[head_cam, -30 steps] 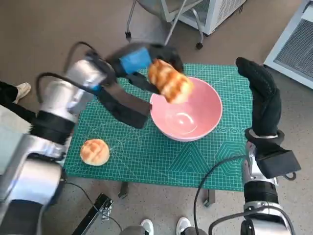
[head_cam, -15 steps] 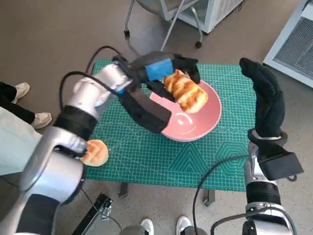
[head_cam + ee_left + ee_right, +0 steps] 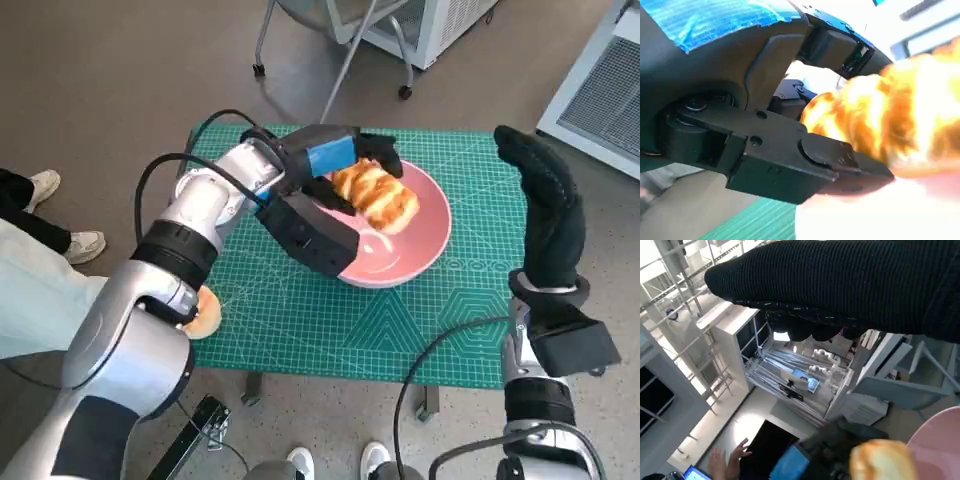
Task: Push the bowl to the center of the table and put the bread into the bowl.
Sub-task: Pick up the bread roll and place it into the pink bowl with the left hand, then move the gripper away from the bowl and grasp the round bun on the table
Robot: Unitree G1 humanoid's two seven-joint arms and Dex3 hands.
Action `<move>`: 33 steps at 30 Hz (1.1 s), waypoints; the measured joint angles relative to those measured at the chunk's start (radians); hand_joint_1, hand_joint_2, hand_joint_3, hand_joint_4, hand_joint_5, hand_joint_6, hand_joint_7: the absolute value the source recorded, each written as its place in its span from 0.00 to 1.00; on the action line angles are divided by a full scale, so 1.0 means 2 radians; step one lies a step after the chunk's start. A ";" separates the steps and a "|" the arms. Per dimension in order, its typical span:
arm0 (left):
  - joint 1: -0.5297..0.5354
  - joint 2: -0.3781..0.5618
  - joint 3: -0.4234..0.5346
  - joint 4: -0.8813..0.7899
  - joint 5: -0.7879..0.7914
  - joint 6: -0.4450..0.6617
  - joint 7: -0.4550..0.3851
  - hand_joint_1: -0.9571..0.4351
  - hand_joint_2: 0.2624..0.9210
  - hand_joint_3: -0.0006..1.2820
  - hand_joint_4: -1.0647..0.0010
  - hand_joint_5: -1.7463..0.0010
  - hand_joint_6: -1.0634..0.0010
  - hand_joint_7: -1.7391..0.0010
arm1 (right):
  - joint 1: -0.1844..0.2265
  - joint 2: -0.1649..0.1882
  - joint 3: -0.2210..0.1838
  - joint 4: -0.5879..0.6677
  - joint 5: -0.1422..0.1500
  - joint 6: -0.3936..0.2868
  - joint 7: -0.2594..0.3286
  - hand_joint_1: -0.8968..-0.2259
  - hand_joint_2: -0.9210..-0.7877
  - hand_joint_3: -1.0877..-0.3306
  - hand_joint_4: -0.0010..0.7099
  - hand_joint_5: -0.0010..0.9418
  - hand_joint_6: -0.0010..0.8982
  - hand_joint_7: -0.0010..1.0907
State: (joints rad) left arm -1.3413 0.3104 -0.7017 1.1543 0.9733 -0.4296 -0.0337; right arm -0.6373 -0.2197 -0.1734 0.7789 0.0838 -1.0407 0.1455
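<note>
At the far left of the head view, a person's legs in dark trousers and pale shoes (image 3: 45, 185) showed beside the surface (image 3: 300, 385), which carried a green cutting mat printed with a white grid (image 3: 400, 320). A round golden bread bun (image 3: 205, 312) lay near the mat's front left edge, partly hidden by the robot's pale left forearm (image 3: 170, 260) that crossed above it. That forearm reached toward the middle of the mat, where the left robot hand (image 3: 340, 165), black with blue tape over its back, held a glazed, golden-brown criss-crossed bread loaf (image 3: 378, 197) between its fingers. The loaf was over the round pink bowl (image 3: 420, 250), above its far left part; whether it touched the bowl's inside could not be told. In the left wrist view the black fingers (image 3: 790, 160) pressed against the underside of the loaf (image 3: 890, 125), with the pale rim of the bowl (image 3: 880, 215) just beneath. The bowl stood near the middle of the mat, slightly to the right. Further right, the right robot hand (image 3: 545, 215) in its black knitted glove stood raised beyond the mat's right edge, flat and holding nothing, well apart from the bowl. The right wrist view showed the glove (image 3: 850, 285) as a dark band, with the loaf (image 3: 882, 460) and the bowl's pink edge (image 3: 940, 440) below it, and a person's hand (image 3: 727, 462) near a dark screen.
</note>
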 measured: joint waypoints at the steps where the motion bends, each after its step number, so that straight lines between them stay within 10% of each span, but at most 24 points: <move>1: 0.000 0.002 0.000 -0.003 0.000 0.000 -0.005 0.69 0.92 0.04 0.85 0.98 0.69 0.94 | 0.000 0.000 0.000 -0.001 0.000 0.000 0.000 0.49 0.00 0.31 0.51 0.01 0.06 0.68; 17: 0.049 0.103 0.034 -0.161 -0.029 -0.054 -0.039 0.65 0.89 0.00 0.58 0.97 0.42 0.94 | 0.001 0.013 0.004 -0.006 -0.001 0.006 -0.001 0.50 0.00 0.32 0.50 0.00 0.06 0.68; 33: 0.277 0.342 0.205 -0.428 -0.172 -0.108 -0.146 0.69 0.81 0.00 0.49 0.96 0.38 0.94 | 0.010 0.017 0.011 -0.032 0.018 0.028 0.012 0.51 0.00 0.32 0.51 0.01 0.06 0.68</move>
State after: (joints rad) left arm -0.7867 0.9944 -0.2920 0.2985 0.6288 -0.6462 -0.3255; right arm -0.6174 -0.1863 -0.1506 0.7149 0.1198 -0.9837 0.1696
